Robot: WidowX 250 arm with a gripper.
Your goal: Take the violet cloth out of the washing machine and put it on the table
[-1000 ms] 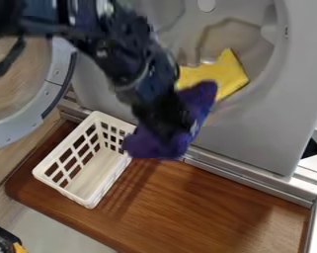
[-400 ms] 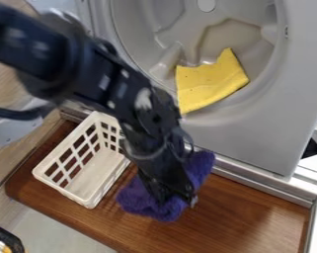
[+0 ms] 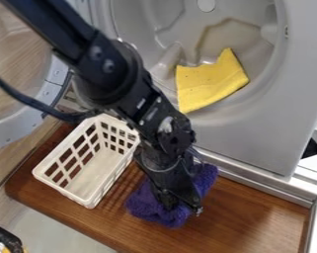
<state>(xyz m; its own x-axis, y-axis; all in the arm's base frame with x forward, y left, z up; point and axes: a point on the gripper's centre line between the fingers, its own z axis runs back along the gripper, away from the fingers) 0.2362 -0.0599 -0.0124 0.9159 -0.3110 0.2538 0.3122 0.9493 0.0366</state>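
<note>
The gripper (image 3: 183, 206) hangs low over the wooden table (image 3: 253, 212), its tip against the violet cloth (image 3: 147, 202). The crumpled cloth spreads out on both sides of the gripper, over the wood just right of the white basket and in front of the washing machine (image 3: 253, 128). Part of the cloth is hidden beneath the gripper, and whether it rests fully on the wood is hard to tell.
A yellow cloth (image 3: 210, 81) lies in the machine's opening. The white basket (image 3: 85, 200) stands at the left of the table, close to the arm. The round door (image 3: 55, 74) hangs open at upper left; a metal rail (image 3: 253, 184) edges the machine.
The gripper has moved down from before the machine's opening to over the table, carrying the violet cloth along. Since the middle frame, both have shifted slightly right and down. The yellow cloth has stayed put.
</note>
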